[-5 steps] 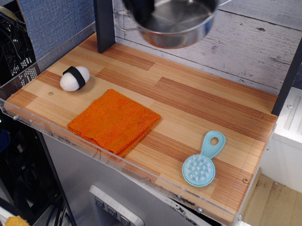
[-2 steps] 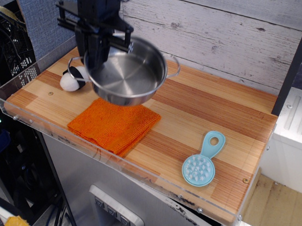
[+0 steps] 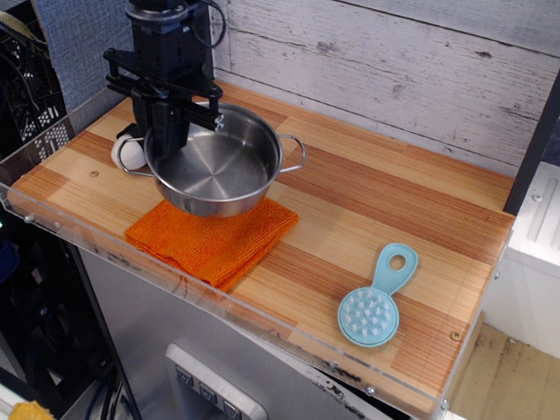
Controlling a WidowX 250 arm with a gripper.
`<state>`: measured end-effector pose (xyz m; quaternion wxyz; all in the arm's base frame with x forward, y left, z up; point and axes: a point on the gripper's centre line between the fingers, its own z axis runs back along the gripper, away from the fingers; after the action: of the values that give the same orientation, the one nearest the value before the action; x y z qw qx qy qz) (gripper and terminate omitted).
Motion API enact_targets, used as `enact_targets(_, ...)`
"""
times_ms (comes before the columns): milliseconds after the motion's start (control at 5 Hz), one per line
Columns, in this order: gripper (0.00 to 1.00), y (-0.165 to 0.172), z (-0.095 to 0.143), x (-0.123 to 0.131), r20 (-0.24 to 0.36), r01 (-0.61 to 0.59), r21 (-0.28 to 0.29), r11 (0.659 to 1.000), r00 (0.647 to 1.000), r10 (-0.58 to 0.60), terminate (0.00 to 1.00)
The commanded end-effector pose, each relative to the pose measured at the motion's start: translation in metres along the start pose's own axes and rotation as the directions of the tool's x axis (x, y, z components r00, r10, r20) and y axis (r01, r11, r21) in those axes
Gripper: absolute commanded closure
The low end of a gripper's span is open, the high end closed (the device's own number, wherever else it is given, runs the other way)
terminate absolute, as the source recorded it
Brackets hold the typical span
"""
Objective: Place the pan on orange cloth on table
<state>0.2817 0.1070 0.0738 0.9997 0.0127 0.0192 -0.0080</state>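
The shiny steel pan (image 3: pixel 217 165) hangs low over the far part of the orange cloth (image 3: pixel 214 237), which lies flat on the left of the wooden table (image 3: pixel 382 205). I cannot tell whether the pan touches the cloth. My black gripper (image 3: pixel 168 131) comes down from above and is shut on the pan's left rim. The pan covers the cloth's far half. One wire loop handle points right, the other left.
A white ball with a black band (image 3: pixel 129 152) lies just left of the pan, mostly hidden behind the gripper. A light-blue round brush (image 3: pixel 376 303) lies at the front right. A clear acrylic rim (image 3: pixel 166 275) runs along the table's front and left edges.
The pan has come down from high at the back and moved left, then lower and slightly further left, to just over the cloth. The gripper holds it throughout.
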Motion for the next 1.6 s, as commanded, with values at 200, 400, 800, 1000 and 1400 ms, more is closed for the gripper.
enact_targets(200,1.0,0.003,-0.006,-0.008,-0.015,0.037,0.01,0.999,0.999,-0.037,0.0)
enact_targets(400,1.0,0.006,-0.015,-0.01,-0.043,0.031,0.008,0.999,0.999,-0.031,0.0)
enact_targets(800,1.0,0.013,-0.027,-0.015,-0.085,0.019,0.015,1.0,0.996,-0.018,0.0)
enact_targets(1000,1.0,0.013,-0.027,-0.015,-0.105,0.018,0.002,1.0,0.994,-0.018,0.0)
enact_targets(1400,0.0,0.012,-0.001,-0.011,-0.05,-0.029,-0.047,0.998,0.998,0.026,0.0)
